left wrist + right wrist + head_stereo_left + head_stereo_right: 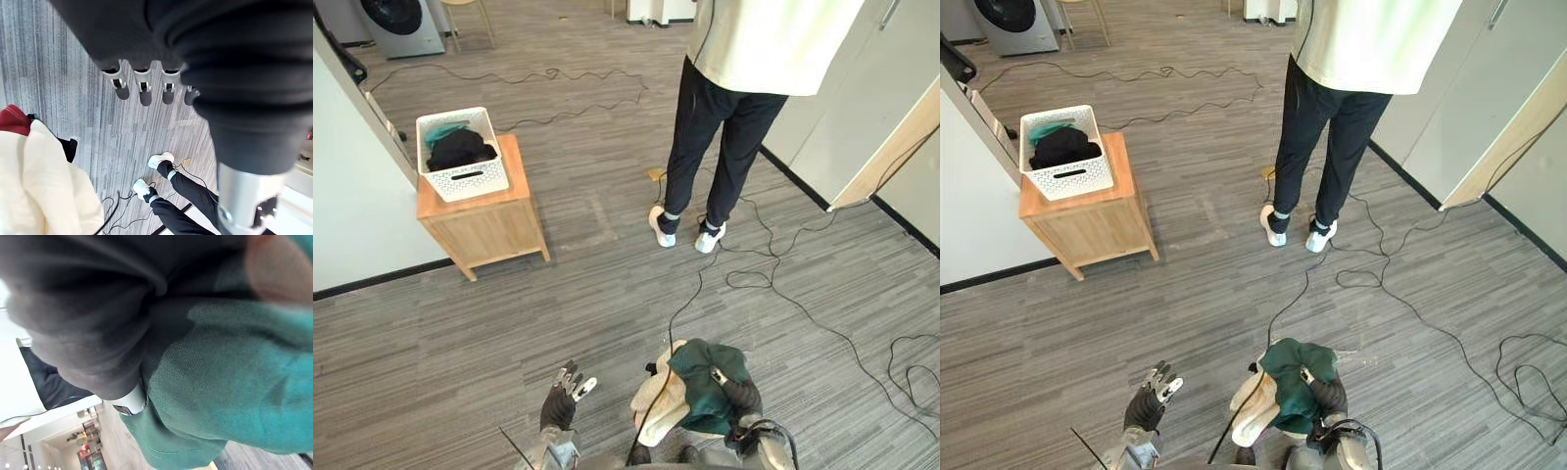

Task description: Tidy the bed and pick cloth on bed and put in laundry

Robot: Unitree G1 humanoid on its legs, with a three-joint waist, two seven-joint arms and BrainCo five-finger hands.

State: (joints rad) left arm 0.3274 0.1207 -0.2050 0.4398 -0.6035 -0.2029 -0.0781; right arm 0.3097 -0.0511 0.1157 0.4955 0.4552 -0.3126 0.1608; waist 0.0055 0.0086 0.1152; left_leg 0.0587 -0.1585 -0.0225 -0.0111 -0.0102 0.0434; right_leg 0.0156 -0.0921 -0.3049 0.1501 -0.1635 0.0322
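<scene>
The right hand (736,395) carries the green cloth (703,387) bunched with a cream cloth (661,403), near the robot on the right and well clear of the floor. It is held close, I judge, so that nothing trails on the way to the laundry. Its thumb curls over the top of the bundle and its fingers are buried beneath, clamping it. The left hand (563,397) hangs just left of the bundle, fingers straight and slightly spread, holding nothing. The white laundry basket (460,181) has dark and teal clothes in it and sits on a wooden surface (514,168) at the far left, well apart from the bundle. A person (724,117) stands at the far centre.
</scene>
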